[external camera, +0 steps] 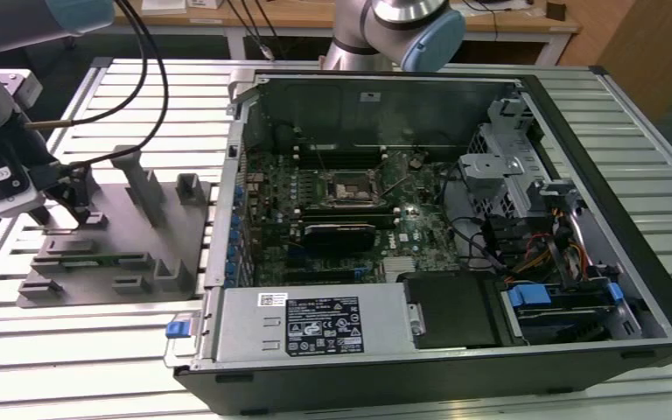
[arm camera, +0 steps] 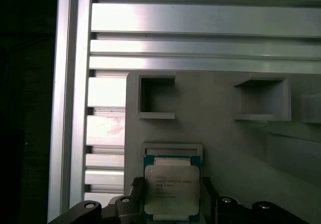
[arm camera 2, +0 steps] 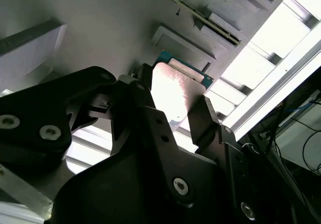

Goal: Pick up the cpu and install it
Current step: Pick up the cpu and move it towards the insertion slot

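I see tool [external camera: 70, 206] down at grey fixture [external camera: 137, 234] on bench [external camera: 91, 350], exterior view's left — fingers [arm camera 2: 200, 116] clamped on opposite edges of cpu [arm camera 2: 175, 91]. Cpu, silver lid up, at fixture's shallow recess — well apart from open computer case [external camera: 630, 229].

We count one cpu [arm camera: 171, 193], one tool [external camera: 62, 214], one grey fixture [external camera: 137, 219] and one open computer case [external camera: 616, 201], all on one slatted desk [external camera: 102, 350]. Inside the case we count one black-framed socket [external camera: 346, 188]. In the first wrist view we count two square pockets [arm camera: 157, 97] in the fixture.
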Controlling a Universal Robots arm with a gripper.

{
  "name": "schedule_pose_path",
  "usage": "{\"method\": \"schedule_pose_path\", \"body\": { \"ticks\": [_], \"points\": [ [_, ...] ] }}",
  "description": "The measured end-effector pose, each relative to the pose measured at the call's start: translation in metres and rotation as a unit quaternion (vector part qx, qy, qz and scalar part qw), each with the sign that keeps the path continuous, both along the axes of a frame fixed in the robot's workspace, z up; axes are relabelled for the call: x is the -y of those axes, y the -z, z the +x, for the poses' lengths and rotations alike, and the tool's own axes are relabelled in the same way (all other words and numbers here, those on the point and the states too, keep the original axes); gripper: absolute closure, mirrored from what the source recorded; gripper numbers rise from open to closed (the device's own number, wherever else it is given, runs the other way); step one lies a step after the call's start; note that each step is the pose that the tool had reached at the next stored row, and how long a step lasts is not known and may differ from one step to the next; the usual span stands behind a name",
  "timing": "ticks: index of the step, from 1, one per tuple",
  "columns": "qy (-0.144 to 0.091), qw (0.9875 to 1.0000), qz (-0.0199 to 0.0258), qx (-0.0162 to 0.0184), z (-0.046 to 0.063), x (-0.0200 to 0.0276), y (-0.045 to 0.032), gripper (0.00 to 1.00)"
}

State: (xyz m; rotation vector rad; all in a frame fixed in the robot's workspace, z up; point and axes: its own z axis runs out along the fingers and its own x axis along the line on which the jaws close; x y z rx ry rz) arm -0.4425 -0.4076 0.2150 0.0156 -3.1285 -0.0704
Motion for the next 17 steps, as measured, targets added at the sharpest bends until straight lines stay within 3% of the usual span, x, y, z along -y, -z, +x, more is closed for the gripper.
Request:
{"method": "schedule_pose_path", "body": {
  "ticks": [17],
  "points": [
    [0.000,1.0000,0.0000,0.0000,0.0000,0.0000,-0.0077,0.47]
  ]
}}
